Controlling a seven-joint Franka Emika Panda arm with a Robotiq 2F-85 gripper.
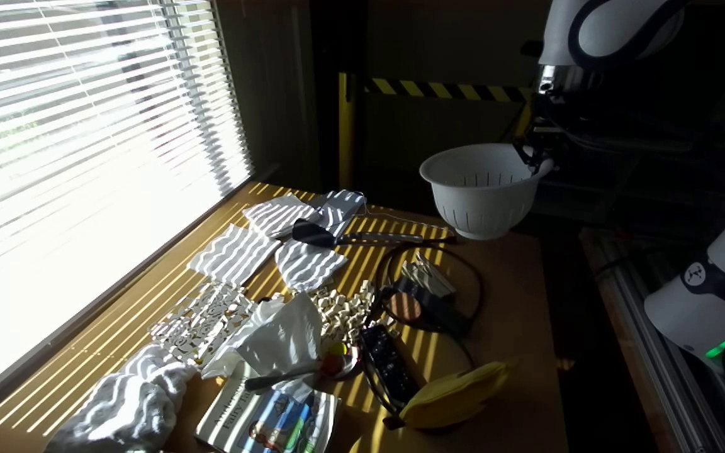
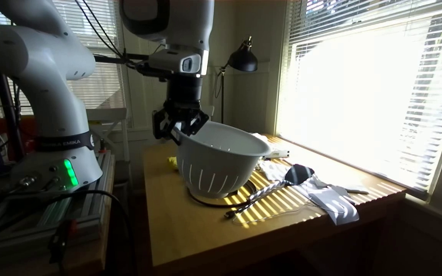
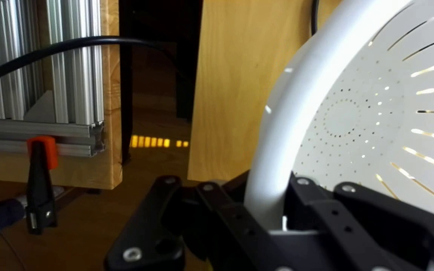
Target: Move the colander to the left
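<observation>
Where the bench [image 1: 520, 302] reaches its far end in an exterior view, the colander [image 1: 482, 201] hangs by one side from the claw [image 1: 533, 162], its base seemingly held clear. I judge the carry to be the step in hand, with the setting-down not yet done.

In an exterior view the colander looks tipped, its gripped side higher, over the bench near a looped black cable [image 2: 221, 206] and a black-headed utensil [image 2: 299, 174].

In the wrist view the claw is drawn tight to the thickness of the rim [image 3: 294, 113], one finger [image 3: 326, 214] inside the colander, the other outside. The next move calls for a slow sweep left with that pinch unbroken, then a level lowering onto bare bench before letting go; a one-sided hold could let the colander swing.
</observation>
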